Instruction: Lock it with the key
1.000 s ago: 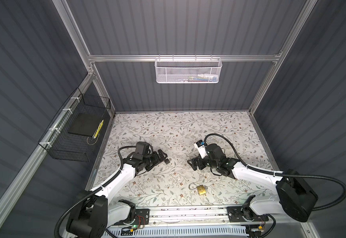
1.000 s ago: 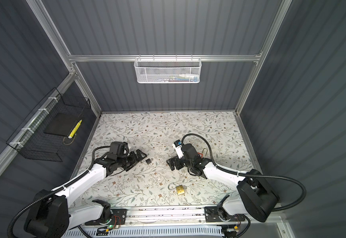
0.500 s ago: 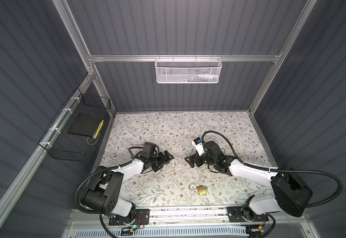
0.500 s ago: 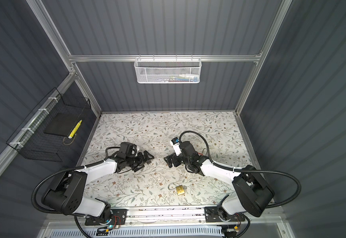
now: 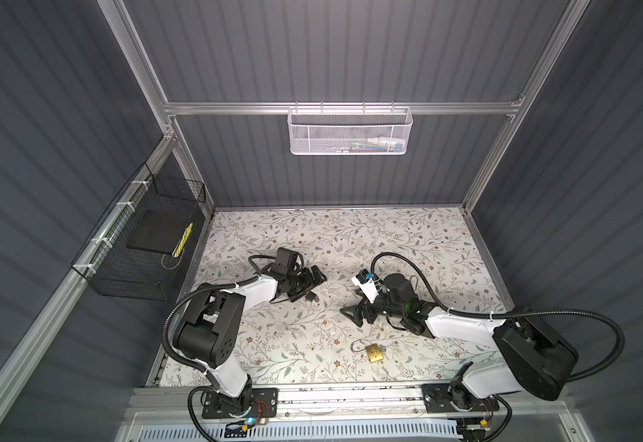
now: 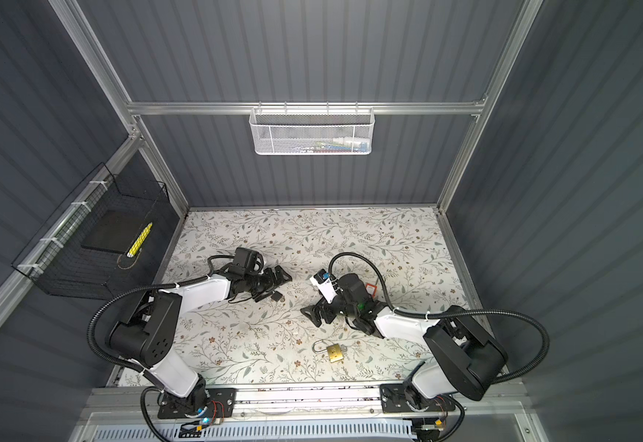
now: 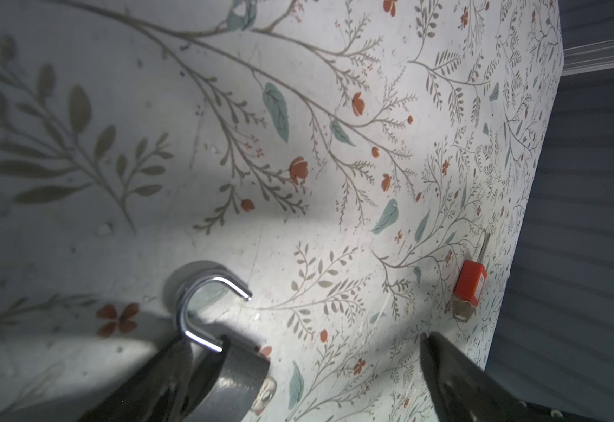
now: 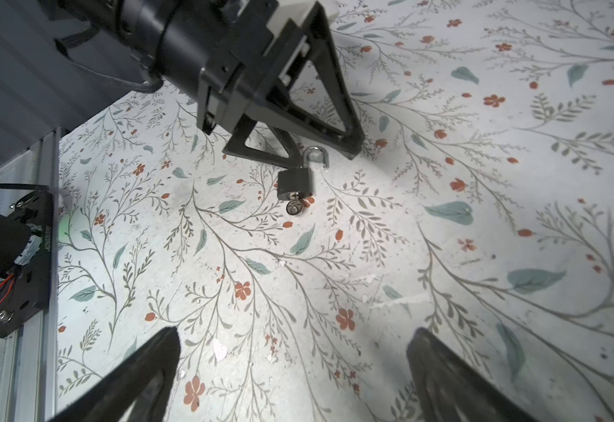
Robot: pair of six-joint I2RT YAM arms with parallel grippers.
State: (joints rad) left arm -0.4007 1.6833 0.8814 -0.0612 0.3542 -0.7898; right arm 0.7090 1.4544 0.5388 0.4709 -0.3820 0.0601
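Note:
A dark grey padlock (image 7: 232, 372) lies on the floral mat with its shackle (image 7: 203, 303) swung open and a small key (image 8: 293, 207) in its underside. My left gripper (image 7: 300, 338) is open low over the mat, and the padlock lies just inside one finger (image 7: 152, 383). In both top views this padlock (image 5: 311, 297) sits at the left gripper's (image 5: 314, 287) tips. A red padlock (image 7: 471, 283) lies farther off beside the right arm. My right gripper (image 8: 293, 330) is open and empty, facing the left gripper (image 8: 298, 120) across a gap.
A brass padlock (image 5: 375, 352) with an open shackle lies near the front edge, right of centre. A white mesh basket (image 5: 350, 134) hangs on the back wall and a black wire basket (image 5: 140, 245) on the left wall. The right arm's cable (image 5: 407, 264) loops over the mat.
The left gripper has slid right to the dark padlock while that arm's elbow folded up and back. The right gripper shifted slightly left. Both stayed open.

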